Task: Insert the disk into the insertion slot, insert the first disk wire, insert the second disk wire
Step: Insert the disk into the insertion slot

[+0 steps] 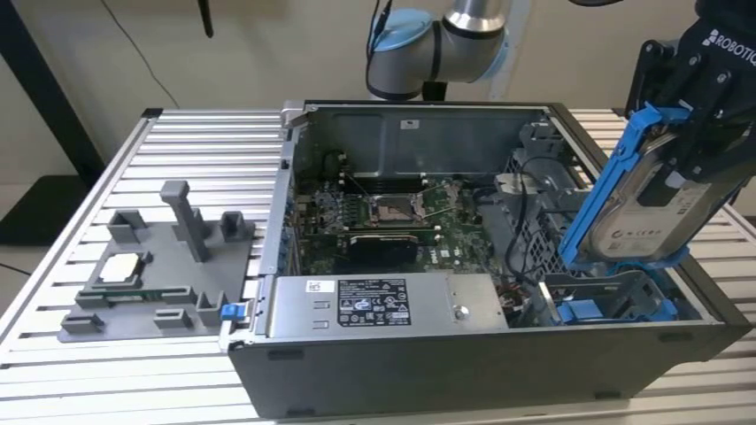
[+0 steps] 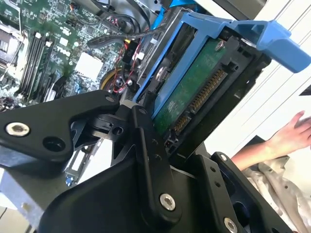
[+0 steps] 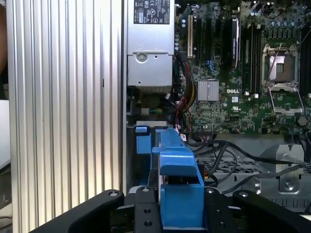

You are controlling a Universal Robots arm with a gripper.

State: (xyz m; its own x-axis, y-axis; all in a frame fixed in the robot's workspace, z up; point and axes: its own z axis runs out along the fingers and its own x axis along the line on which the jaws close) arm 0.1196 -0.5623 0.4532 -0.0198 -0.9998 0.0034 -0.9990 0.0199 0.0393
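Observation:
My gripper point(image 1: 695, 146) is shut on the disk point(image 1: 644, 199), a silver drive with a white label clipped in a bright blue frame. The disk hangs tilted, its lower end just above the insertion slot point(image 1: 614, 299), the blue-edged bay of the drive cage at the exterior view's right end of the open computer case. In the second wrist view the disk's green board and connector point(image 2: 194, 92) sit between the black fingers point(image 2: 146, 145). The first wrist view has the blue frame point(image 3: 180, 187) over the perforated cage point(image 3: 228, 167). Black cables point(image 3: 228, 148) lie loose across the cage.
The case point(image 1: 473, 372) rests on a ribbed aluminium table point(image 1: 177, 168). Inside are a grey power-supply box point(image 1: 378, 305) and the motherboard with its CPU socket point(image 1: 390, 208). A grey fixture point(image 1: 154, 266) stands at the exterior view's left. A person's hand point(image 2: 291, 133) is beside the table.

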